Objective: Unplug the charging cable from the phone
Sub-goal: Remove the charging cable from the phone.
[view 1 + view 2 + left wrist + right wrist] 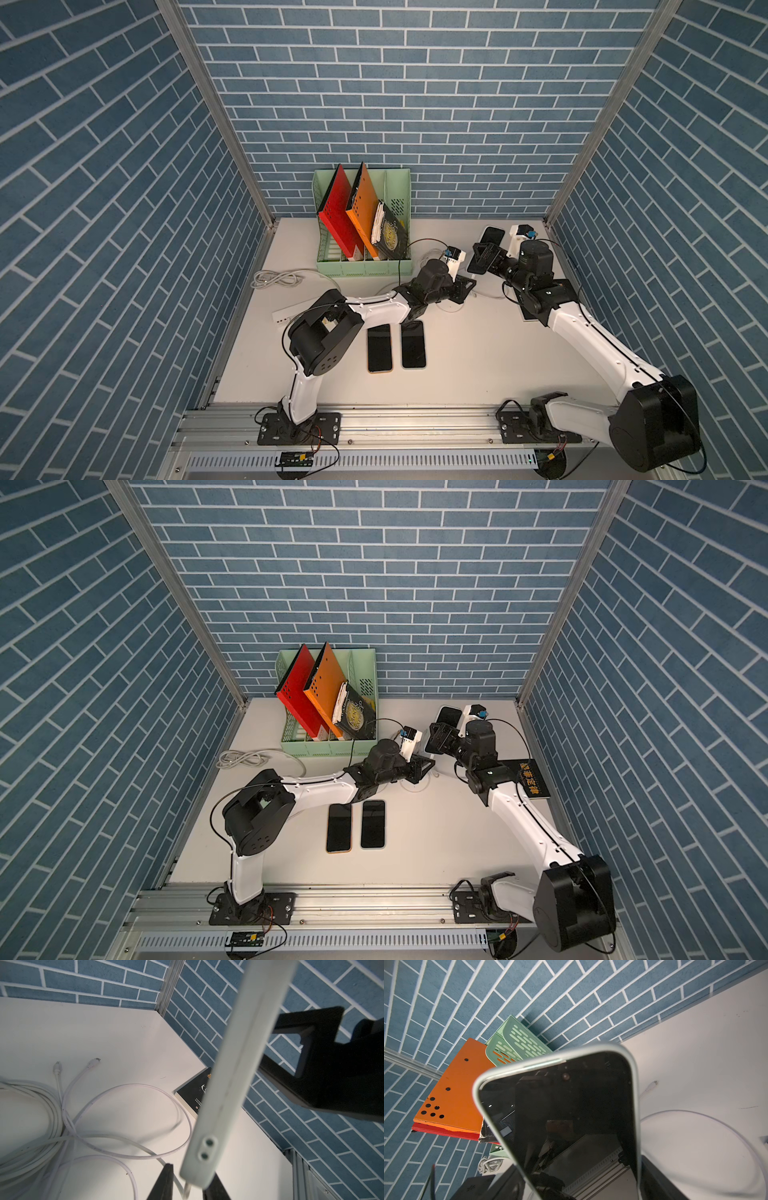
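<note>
My right gripper (484,255) (577,1188) is shut on the phone (571,1115), holding it tilted above the back right of the table. The phone (493,235) (449,716) has a dark screen and a pale case. In the left wrist view its long pale edge (228,1064) runs down to its bottom end. There the white plug of the charging cable (187,1188) sits in the port. My left gripper (190,1176) (467,286) (424,766) straddles that plug. Its black fingers (164,1184) stand close on either side, and a gap shows beside the plug.
Two more phones (379,348) (413,344) lie face up mid-table. A green file rack (361,266) with red and orange folders stands at the back. White cable loops (124,1088) lie under the grippers, a black book (534,783) at the right wall, a power strip (282,316) at the left.
</note>
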Tool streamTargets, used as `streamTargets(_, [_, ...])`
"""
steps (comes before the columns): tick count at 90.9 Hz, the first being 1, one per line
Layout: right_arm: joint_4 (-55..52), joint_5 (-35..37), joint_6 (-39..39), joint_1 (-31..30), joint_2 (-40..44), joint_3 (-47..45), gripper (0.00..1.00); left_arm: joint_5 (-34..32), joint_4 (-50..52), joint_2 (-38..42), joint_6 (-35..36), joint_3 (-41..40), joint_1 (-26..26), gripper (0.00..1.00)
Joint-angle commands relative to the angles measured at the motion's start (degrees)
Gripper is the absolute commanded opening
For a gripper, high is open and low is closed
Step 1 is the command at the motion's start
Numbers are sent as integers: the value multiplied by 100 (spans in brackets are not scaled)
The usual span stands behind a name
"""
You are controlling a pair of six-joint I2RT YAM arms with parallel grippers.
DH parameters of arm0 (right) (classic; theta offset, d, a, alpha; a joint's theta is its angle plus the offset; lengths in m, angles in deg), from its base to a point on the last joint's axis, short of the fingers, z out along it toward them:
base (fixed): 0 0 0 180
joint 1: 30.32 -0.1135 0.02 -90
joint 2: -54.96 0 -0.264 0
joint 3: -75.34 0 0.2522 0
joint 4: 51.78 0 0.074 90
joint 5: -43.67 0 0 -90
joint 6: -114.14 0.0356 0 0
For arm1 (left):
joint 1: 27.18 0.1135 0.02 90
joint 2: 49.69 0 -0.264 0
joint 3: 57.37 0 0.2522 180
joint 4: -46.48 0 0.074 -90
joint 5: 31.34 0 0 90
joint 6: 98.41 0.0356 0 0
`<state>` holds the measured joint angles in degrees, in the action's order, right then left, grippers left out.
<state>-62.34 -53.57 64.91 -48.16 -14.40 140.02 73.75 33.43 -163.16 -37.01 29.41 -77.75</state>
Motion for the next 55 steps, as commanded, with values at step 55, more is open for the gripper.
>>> streamTargets(55, [595, -278, 202, 208, 38, 143, 29, -86, 312, -165, 404, 178, -15, 0])
